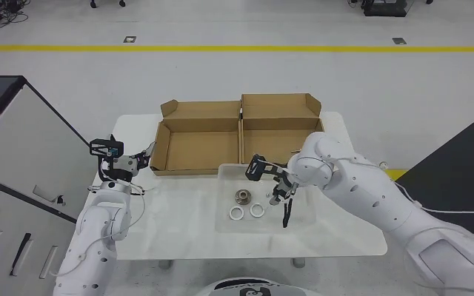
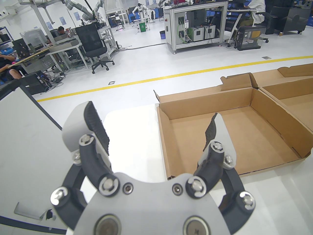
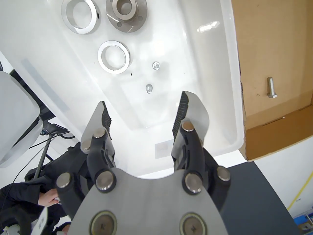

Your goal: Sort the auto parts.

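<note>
Table (image 1: pixel 178 222) holds two open cardboard boxes side by side at its far edge, left box (image 1: pixel 196 148) and right box (image 1: pixel 280 144), with a white tray (image 1: pixel 304 222) just in front of them, mostly before the right box. In the tray we note a flange (image 3: pixel 126 7) lying flat, hub up, and a large ring (image 3: pixel 79 13) just beside it, apart from it. A smaller ring (image 3: pixel 113 56) lies nearer the right gripper. Two small bolts stand on their heads on the tray floor between the smaller ring and the gripper, first bolt (image 3: pixel 156 65) and second bolt (image 3: pixel 149 88), close together but not touching. A longer bolt (image 3: pixel 271 88) lies flat on the floor of a cardboard box just past the tray rim; we cannot tell from the wrist view which of the two boxes this is. The right gripper (image 3: pixel 144 106) hangs over the tray's right part, fingers spread wide with nothing between them, clear of all parts. The left gripper (image 2: pixel 151 116) sits off the left box's outer wall near the table's left edge, fingers likewise spread apart and empty. The floor of the left box looks bare in the left wrist view.
</note>
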Robot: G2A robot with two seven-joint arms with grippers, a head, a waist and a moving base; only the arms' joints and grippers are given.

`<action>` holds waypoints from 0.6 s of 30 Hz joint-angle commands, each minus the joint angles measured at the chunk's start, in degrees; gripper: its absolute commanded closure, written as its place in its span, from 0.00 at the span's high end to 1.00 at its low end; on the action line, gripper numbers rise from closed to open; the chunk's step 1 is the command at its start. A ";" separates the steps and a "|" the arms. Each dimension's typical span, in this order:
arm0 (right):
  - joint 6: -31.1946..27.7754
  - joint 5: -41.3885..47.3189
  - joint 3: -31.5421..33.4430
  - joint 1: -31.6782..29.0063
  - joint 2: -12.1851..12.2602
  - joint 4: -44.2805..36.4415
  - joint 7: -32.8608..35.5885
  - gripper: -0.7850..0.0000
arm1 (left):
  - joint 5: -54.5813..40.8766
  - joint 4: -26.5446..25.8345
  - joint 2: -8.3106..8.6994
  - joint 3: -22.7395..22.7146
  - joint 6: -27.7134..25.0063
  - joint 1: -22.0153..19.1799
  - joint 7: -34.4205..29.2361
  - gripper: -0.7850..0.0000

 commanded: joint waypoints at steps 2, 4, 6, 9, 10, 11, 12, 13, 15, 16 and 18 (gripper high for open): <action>-0.01 -0.09 -0.64 -0.05 -0.06 0.62 0.00 0.54 | 0.00 0.00 0.00 0.00 0.00 0.00 0.00 1.00; 0.11 -0.52 -1.00 -0.19 -0.10 1.11 0.00 0.51 | 0.00 0.00 0.00 0.00 0.00 0.00 0.00 1.00; 0.04 -0.54 -1.33 -0.50 -0.18 1.59 -0.34 0.51 | 0.00 0.00 0.00 0.00 0.00 0.00 0.00 1.00; -0.22 -0.81 -1.93 -0.90 -0.34 2.90 -1.01 0.49 | 0.00 0.00 0.00 0.00 0.00 0.00 0.00 1.00; -0.31 -0.84 -2.12 -0.97 -0.42 3.38 -1.32 0.49 | 0.00 0.00 0.00 0.00 0.00 0.00 0.00 1.00; -0.34 -0.94 -2.35 -1.06 -0.51 3.93 -1.63 0.49 | 0.00 0.00 0.00 0.00 0.00 0.00 0.00 1.00; -0.44 -1.00 -2.59 -1.11 -0.60 4.37 -1.90 0.48 | 0.00 0.00 0.00 0.00 0.00 0.00 0.00 1.00; -0.55 -1.00 -2.84 -1.15 -0.72 4.83 -2.18 0.48 | 0.00 0.00 0.00 0.00 0.00 0.00 0.00 1.00; -0.73 -1.11 -3.38 -1.11 -0.96 5.76 -2.48 0.47 | 0.00 0.00 0.00 0.00 0.00 0.00 0.00 1.00; -0.79 -1.20 -3.66 -1.08 -1.09 6.15 -2.66 0.46 | 0.00 0.00 0.00 0.00 0.00 0.00 0.00 1.00; -0.94 -1.34 -4.10 -0.92 -1.35 6.96 -3.01 0.46 | 0.00 0.00 0.00 0.00 0.00 0.00 0.00 1.00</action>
